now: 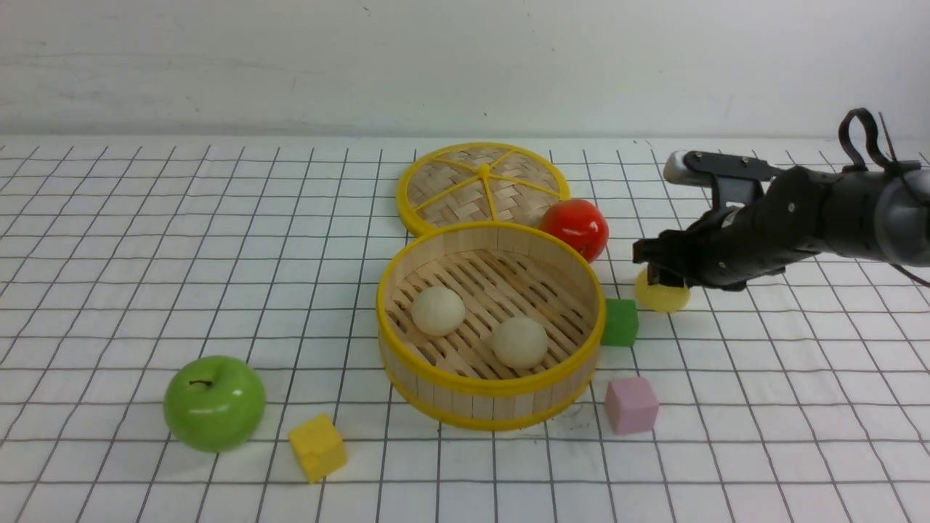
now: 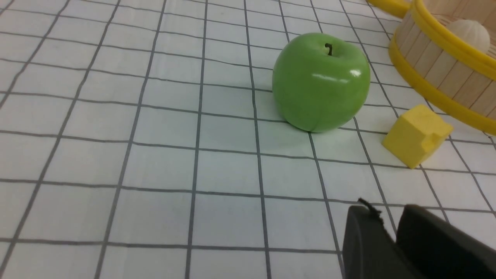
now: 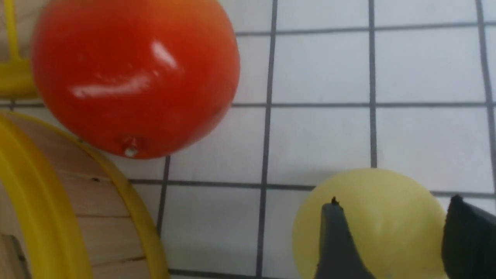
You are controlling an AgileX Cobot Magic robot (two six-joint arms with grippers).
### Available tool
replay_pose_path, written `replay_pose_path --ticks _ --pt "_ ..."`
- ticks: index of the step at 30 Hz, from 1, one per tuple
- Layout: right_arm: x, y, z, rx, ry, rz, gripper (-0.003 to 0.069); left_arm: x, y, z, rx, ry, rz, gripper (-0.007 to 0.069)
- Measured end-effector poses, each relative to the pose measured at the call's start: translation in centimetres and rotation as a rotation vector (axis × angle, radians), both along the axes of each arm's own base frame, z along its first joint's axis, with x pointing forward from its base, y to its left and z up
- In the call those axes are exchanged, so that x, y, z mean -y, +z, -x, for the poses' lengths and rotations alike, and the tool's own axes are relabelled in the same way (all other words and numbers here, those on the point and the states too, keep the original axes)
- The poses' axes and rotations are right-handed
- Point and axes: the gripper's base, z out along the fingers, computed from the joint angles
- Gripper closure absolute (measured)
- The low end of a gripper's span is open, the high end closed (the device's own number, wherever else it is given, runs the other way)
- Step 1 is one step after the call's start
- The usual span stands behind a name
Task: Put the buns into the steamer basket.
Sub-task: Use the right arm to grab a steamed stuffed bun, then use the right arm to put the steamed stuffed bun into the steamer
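Your pale yellow dome-shaped bun [image 1: 661,296] sits on the white gridded desk [image 1: 109,254], outside the basket on its right, just beyond the green foam cube [image 1: 620,322]. The right gripper [image 1: 656,274] is over it. Right wrist view: both dark fingers [image 3: 335,240] straddle the bun [image 3: 372,193], but you can't tell whether they pinch it or are only spread around it. The front view hides that contact.

The two beige matte buns [image 1: 438,310] [image 1: 519,341] lie apart on the slatted floor of the round bamboo steamer basket [image 1: 487,385] with yellow rims. Only one bun [image 2: 471,33] peeks over the rim [image 2: 438,50] in the left wrist view.

The glossy red tomato [image 1: 575,227] sits behind the basket's right side, beside the flat woven yellow-spoked lid [image 1: 483,185]; the right wrist view shows it [image 3: 131,73] close to the rim [image 3: 31,193].

The left gripper [image 2: 391,221] shows only in its own wrist view, its fingers slightly apart, near the shiny green apple [image 2: 321,81] and the yellow foam cube [image 2: 416,135]. A pink foam cube [image 1: 631,404] lies at the basket's front right.
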Motion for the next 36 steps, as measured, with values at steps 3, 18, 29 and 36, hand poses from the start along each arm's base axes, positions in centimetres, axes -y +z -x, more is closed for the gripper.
replay_pose_path --ticks 3,18,29,36 --pt "0.0 -0.2 0.0 -0.003 0.0 0.001 0.0367 0.0 0.0 0.0 0.0 0.0 0.0 0.0501" --pt "-0.9 5.5 -1.2 0.02 0.028 -0.073 0.0654 0.0 0.0 0.0 0.0 0.0 0.0 0.0501" --pt "-8.4 8.0 1.3 -0.01 0.245 -0.148 0.0653 0.0 0.0 0.0 0.0 0.0 0.0 0.0501" --pt "-11.0 4.9 1.6 -0.069 0.32 -0.111 0.0607 0.0 0.0 0.0 0.0 0.0 0.0 0.0501"
